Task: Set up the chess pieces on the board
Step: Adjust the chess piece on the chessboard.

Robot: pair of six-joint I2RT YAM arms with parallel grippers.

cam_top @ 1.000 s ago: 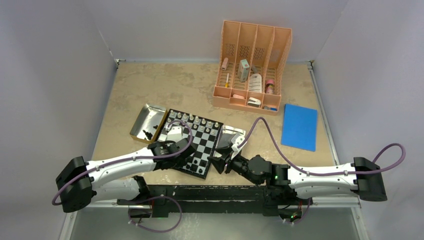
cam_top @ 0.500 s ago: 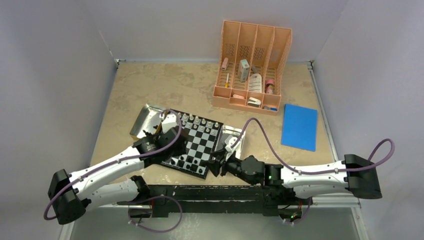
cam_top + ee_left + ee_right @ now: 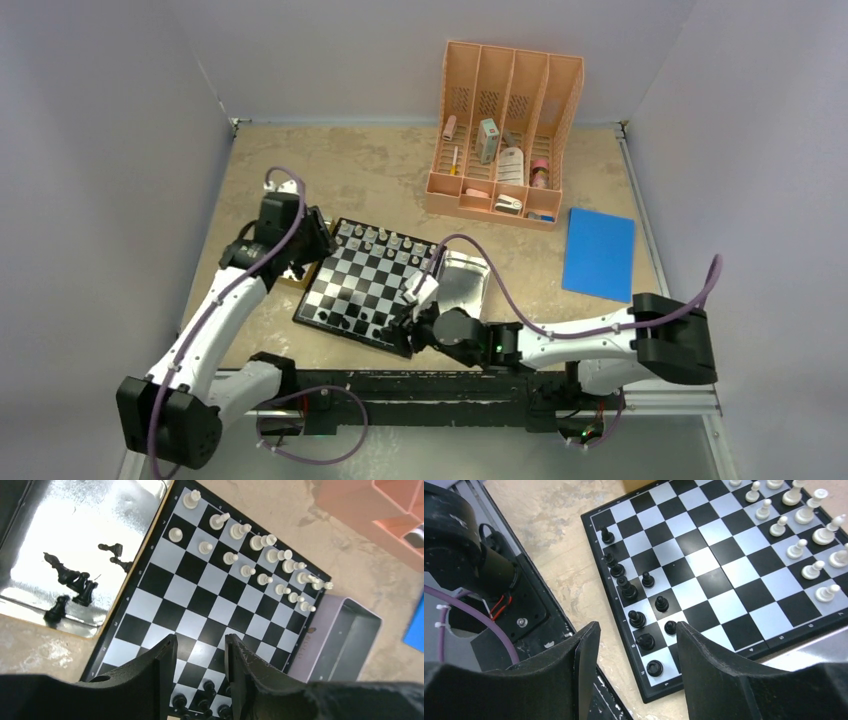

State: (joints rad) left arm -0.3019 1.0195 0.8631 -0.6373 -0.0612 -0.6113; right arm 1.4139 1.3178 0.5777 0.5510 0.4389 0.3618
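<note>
The chess pieces (image 3: 258, 542) are seen in three groups: the white pieces (image 3: 385, 241) are ranged in two rows along the far side of the board (image 3: 362, 283), some black pieces (image 3: 629, 589) are stood along its near edge, and a few more black ones (image 3: 82, 585) are left in a shiny metal tray (image 3: 70, 525) set against the board's left rim. The board itself is laid at a slant on the left-centre of a tan, mottled table (image 3: 340, 170), which is closed in by pale plain walls. A second, duller tray (image 3: 467, 283) is placed just beside the board's right rim. A peach file organiser (image 3: 505, 130) is stood at the far side, and a blue sheet (image 3: 599, 253) is laid flat to the right. The left arm is raised from its base and stretched forward along the table's left side. The left gripper (image 3: 200, 640) is held high beside the board's far-left corner, its jaws parted by a modest gap with nothing between them. The right arm is laid low and reached leftward across the near edge. The right gripper (image 3: 638, 627) is poised just above the board's near right corner, over the black pieces, its jaws spread wide and empty.
</note>
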